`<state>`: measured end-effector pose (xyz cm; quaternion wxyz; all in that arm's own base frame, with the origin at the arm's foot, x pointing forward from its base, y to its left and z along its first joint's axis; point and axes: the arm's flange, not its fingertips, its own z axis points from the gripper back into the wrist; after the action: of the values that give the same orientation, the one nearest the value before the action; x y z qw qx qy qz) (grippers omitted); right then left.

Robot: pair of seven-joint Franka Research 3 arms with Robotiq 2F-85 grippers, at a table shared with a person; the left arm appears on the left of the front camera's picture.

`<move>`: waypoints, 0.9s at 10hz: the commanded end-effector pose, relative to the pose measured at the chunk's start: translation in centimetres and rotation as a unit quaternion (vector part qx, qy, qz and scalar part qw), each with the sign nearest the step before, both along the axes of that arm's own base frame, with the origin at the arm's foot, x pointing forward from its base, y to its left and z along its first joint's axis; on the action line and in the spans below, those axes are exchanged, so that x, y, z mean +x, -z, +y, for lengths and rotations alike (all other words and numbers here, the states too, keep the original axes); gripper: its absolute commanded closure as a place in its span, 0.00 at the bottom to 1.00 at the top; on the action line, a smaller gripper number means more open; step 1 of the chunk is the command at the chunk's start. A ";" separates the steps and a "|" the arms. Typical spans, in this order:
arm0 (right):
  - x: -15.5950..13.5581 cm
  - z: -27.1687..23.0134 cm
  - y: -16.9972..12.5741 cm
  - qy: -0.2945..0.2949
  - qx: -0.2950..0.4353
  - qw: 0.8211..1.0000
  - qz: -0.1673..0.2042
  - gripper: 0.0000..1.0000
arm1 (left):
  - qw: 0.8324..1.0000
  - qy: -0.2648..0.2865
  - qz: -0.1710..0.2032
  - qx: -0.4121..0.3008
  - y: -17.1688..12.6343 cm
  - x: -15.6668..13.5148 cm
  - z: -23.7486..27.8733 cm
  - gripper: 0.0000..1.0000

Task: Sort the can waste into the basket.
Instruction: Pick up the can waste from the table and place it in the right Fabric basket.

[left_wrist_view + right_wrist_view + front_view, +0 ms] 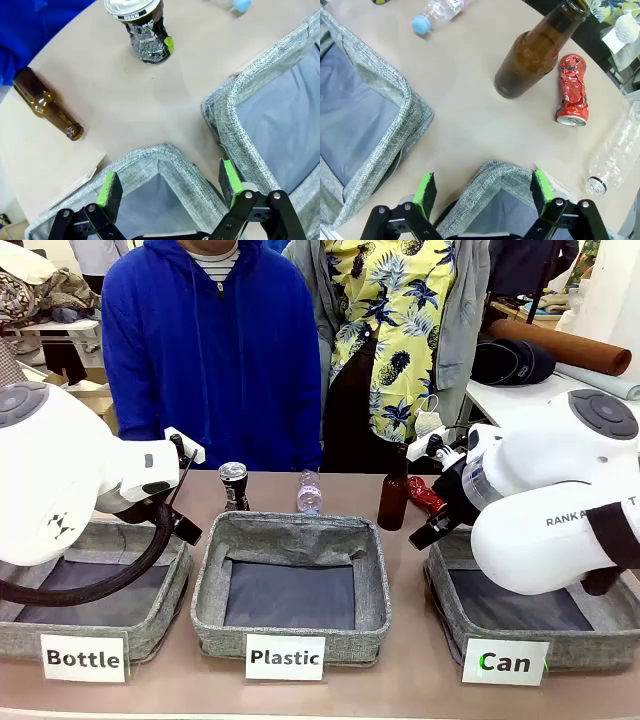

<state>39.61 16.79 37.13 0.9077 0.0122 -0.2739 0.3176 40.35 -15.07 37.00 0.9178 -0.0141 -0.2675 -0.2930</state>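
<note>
A slim black can (233,485) with a silver top stands upright behind the gap between the Bottle and Plastic baskets, also seen as the black can (142,30) in the left wrist view. A crushed red can (425,495) lies on the table beside a brown bottle; the right wrist view shows this red can (572,95) on its side. The grey felt basket labelled "Can" (445,590) sits front right. My left gripper (170,187) hangs open over the Bottle basket's corner. My right gripper (482,190) hangs open over the Can basket's back corner (500,172), nothing held.
An upright brown bottle (535,50) stands next to the red can. Another brown bottle (47,105) lies on the table. Clear plastic bottles (615,150) (309,492) lie nearby. The Plastic basket (290,530) and the Bottle basket (170,590) sit in front. Two people stand at the far side.
</note>
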 end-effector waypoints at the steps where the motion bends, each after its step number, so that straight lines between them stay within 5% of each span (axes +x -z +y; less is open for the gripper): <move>1: 0.0 0.0 0.0 0.000 0.000 1.000 0.000 0.00 | 1.000 0.000 0.000 0.000 0.0 0.0 0.0 0.00; 9: 0.0 0.0 0.0 0.000 0.000 1.000 0.000 0.00 | 1.000 0.000 0.000 0.000 0.0 0.0 0.0 0.00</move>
<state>39.61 16.80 37.13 0.9075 0.0118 -0.2739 0.3181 40.35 -15.07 37.00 0.9178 -0.0141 -0.2675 -0.2930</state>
